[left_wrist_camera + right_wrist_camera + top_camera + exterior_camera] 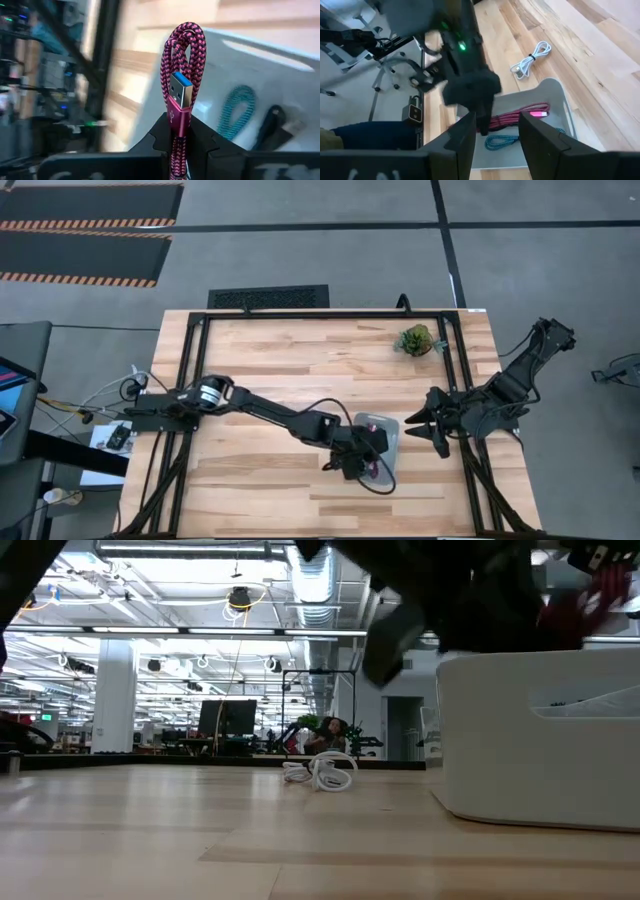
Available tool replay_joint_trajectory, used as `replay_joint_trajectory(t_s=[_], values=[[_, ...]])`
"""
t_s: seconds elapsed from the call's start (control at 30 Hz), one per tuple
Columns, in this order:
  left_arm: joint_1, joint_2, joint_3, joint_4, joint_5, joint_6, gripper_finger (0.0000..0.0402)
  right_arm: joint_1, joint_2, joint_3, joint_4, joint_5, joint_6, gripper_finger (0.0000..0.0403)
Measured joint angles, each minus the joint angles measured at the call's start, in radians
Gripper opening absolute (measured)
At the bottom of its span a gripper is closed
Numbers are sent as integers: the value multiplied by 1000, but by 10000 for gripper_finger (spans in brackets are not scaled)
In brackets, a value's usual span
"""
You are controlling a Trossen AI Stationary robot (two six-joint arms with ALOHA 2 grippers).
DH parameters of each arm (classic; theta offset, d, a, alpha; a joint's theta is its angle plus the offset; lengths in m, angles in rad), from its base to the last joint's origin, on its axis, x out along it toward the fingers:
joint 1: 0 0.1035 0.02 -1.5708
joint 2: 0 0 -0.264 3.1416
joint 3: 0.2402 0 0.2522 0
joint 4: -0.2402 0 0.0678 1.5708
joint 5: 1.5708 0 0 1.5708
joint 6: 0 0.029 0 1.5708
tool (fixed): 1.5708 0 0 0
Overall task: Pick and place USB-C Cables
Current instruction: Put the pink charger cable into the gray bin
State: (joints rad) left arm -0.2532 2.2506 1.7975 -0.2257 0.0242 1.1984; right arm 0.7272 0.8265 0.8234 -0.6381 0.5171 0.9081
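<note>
Jaws of the left gripper [179, 142] are clamped on the red cable [181, 85], which stands up between the fingers with its blue-tongued plug facing the wrist camera. In the high view the left gripper [362, 458] is over the tray [390, 426], at the edge nearer the left arm's base. The right wrist view shows the red cable [517, 116] stretched across the inside of the tray [559, 95], with the left gripper [479, 112] at one end of it.

Landmark: the tray.
- Teal cable [502, 140]: inside the tray, just beside the red cable. Also visible in the left wrist view [239, 107].
- Black cable [272, 125]: inside the tray, next to the teal cable.
- White cable [530, 60]: outside the tray, on the bare worktop [290, 360], near the tray wall. In the low view the white cable [325, 772] lies to the left of the tray [540, 740].
- Plant [415, 340]: on the worktop, well apart from the tray, toward the far edge.

Right gripper [425, 428]: held just beside the tray, on the side toward the right arm's base. Its jaws stand open, with a clear gap between the fingers [540, 137] in the right wrist view, and they hold nothing.
</note>
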Motion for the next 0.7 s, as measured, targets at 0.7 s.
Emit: replay_joint_trajectory(t_s=[0.7], values=[[43,28,7,-183,0,95,12,0,0,0,2,0,-1,168]])
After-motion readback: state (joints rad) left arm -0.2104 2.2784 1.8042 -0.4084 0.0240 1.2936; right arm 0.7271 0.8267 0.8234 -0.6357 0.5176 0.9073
